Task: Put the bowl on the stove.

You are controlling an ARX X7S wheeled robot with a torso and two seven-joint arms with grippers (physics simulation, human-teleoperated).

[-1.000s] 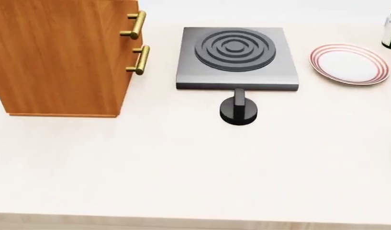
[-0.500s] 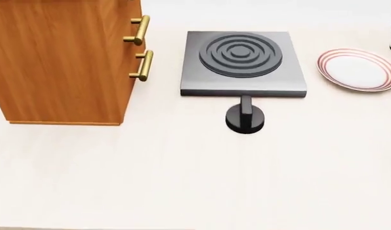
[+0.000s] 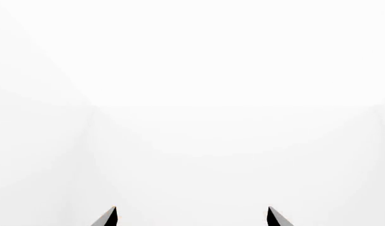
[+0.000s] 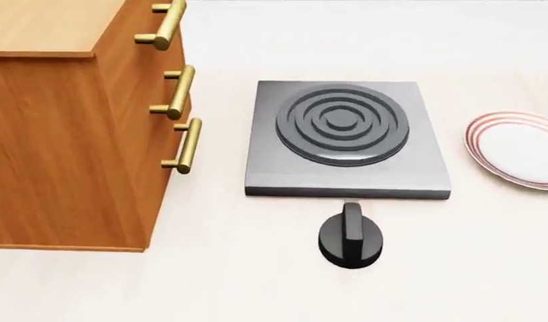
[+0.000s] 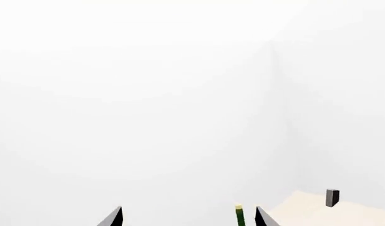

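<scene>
Showing one stove [image 4: 348, 141] — one knob [image 4: 350, 235], one plate [image 4: 517, 149].

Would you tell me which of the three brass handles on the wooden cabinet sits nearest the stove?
The lowest handle on the cabinet: it lies closest to the stove, level with its left edge. The middle handle and top handle sit farther back.

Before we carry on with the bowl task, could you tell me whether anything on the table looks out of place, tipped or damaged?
Nothing stands out. The stove lies flat with its knob just in front, the plate sits flat to its right, and the wooden cabinet stands upright on the left. The bowl itself is not in view.
</scene>
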